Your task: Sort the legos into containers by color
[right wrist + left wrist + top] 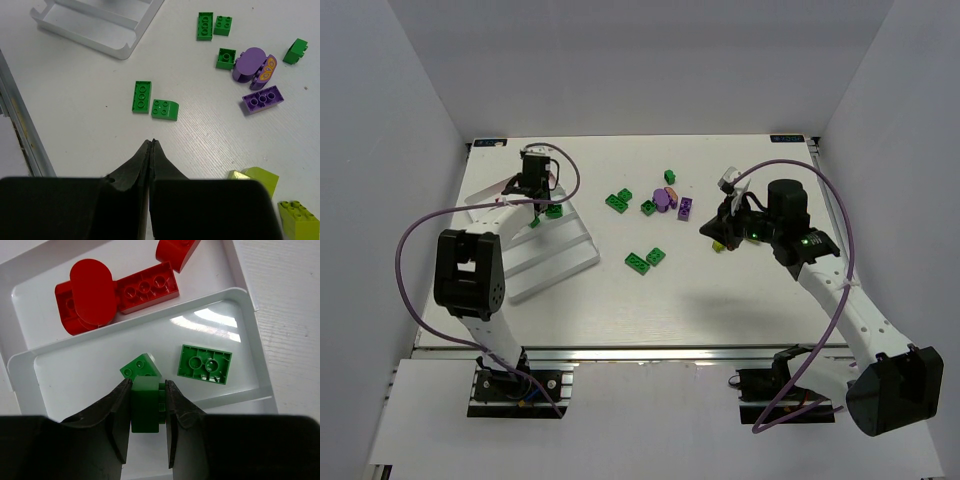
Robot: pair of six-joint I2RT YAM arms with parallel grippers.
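Note:
My left gripper (148,385) is shut on a dark green brick (146,407) and hangs over the white tray (150,322). Two green legos (205,363) lie in the compartment below it. The compartment beyond holds red legos (120,292). In the top view the left gripper (535,195) is over the tray's (555,262) far end. My right gripper (151,142) is shut and empty above the bare table. Two green bricks (154,102) lie just ahead of it. Purple bricks (262,99) and more green ones (212,25) lie farther off. Yellow-green bricks (257,177) sit beside its right finger.
An aluminium rail (25,135) runs along the table's near edge. White walls close in the table on three sides. Purple cables (420,225) loop off both arms. A single green brick (670,176) lies toward the back of the loose pile.

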